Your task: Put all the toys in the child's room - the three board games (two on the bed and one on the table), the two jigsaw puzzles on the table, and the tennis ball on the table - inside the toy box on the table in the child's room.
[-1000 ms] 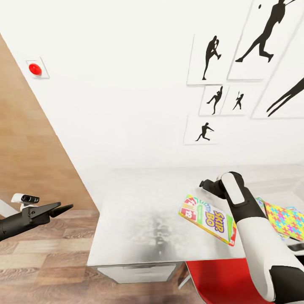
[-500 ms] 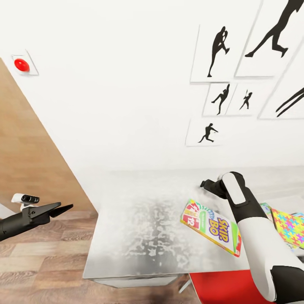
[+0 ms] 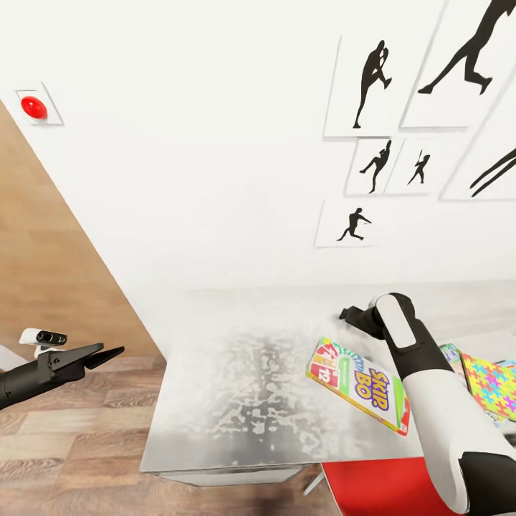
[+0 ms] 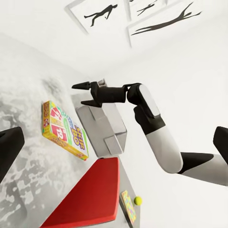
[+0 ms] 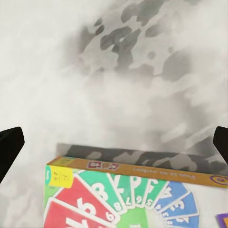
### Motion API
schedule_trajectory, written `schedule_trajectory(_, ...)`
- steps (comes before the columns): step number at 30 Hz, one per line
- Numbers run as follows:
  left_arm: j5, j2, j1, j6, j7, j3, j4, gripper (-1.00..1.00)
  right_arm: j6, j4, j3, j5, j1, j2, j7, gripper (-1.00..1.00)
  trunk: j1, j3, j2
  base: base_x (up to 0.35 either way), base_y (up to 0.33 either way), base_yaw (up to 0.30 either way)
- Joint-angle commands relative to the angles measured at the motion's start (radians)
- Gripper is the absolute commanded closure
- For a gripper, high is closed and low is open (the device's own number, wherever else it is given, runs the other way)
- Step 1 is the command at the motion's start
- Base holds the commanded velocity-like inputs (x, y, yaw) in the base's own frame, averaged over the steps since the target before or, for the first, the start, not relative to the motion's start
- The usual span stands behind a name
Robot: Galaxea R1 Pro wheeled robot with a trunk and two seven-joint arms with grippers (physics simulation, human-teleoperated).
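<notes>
The long colourful Skip-Bo board game (image 3: 358, 383) lies flat on the pale grey table (image 3: 236, 373). My right gripper (image 3: 345, 314) hovers open just past the box's far end, holding nothing. Its dark fingers (image 5: 9, 142) stand wide apart above the box's card-printed end (image 5: 133, 194). A mosaic jigsaw puzzle (image 3: 494, 383) lies at the table's right, beyond my right arm. The left wrist view looks across at the right gripper (image 4: 78, 94), the Skip-Bo box (image 4: 64, 130), a grey toy box (image 4: 102, 126), the tennis ball (image 4: 138, 200) and a puzzle (image 4: 128, 206). My left gripper (image 3: 111, 351) is open over the floor.
A red-and-white chair (image 3: 380, 487) stands at the table's near edge below the Skip-Bo box. The white wall behind carries black baseball-player pictures (image 3: 373, 82) and a red button (image 3: 34, 107). Wood-plank floor (image 3: 72, 437) lies left of the table.
The head view has shifted a little, so the camera moved. Both arms keep their places in the view, but the Skip-Bo box has shifted a little down and right relative to them.
</notes>
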Motion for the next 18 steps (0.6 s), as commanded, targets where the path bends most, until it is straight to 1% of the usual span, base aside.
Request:
schedule_trajectory(1, 0.003, 0.000, -0.001, 0.009, -0.001, 0.000, 0.000, -1.00, 0.002, 0.000, -0.001, -0.010, 0.000, 0.000, -0.010, -1.00, 0.001, -0.002, -0.002, 0.000, 0.000, 0.000)
schedule_trajectory(2, 0.003, 0.000, -0.001, 0.009, -0.001, 0.000, 0.000, -1.00, 0.002, 0.000, -0.001, -0.010, 0.000, 0.000, -0.010, -1.00, 0.001, -0.002, -0.002, 0.000, 0.000, 0.000)
schedule_trajectory(6, 0.004, 0.003, -0.003, 0.005, 0.000, 0.022, 0.010, -1.00, -0.019, -0.007, -0.002, -0.010, 0.008, 0.023, -0.010, -1.00, 0.001, -0.002, -0.002, 0.000, 0.000, 0.000)
schedule_trajectory(8, 0.004, 0.003, -0.004, 0.005, 0.001, 0.024, 0.011, -1.00, -0.017, -0.006, -0.003, -0.010, 0.008, 0.024, -0.010, -1.00, 0.001, -0.002, -0.002, 0.000, 0.000, 0.000)
schedule_trajectory(10, 0.004, 0.004, -0.003, 0.005, 0.001, 0.035, 0.013, -1.00, -0.025, -0.005, -0.003, -0.011, 0.010, 0.028, -0.010, -1.00, 0.001, -0.002, -0.002, 0.000, 0.000, 0.000)
schedule_trajectory(18, 0.003, 0.005, -0.002, 0.005, 0.000, 0.080, 0.022, -1.00, -0.038, -0.005, -0.001, -0.011, 0.012, 0.032, -0.010, -1.00, 0.001, -0.002, -0.002, 0.000, 0.000, 0.000)
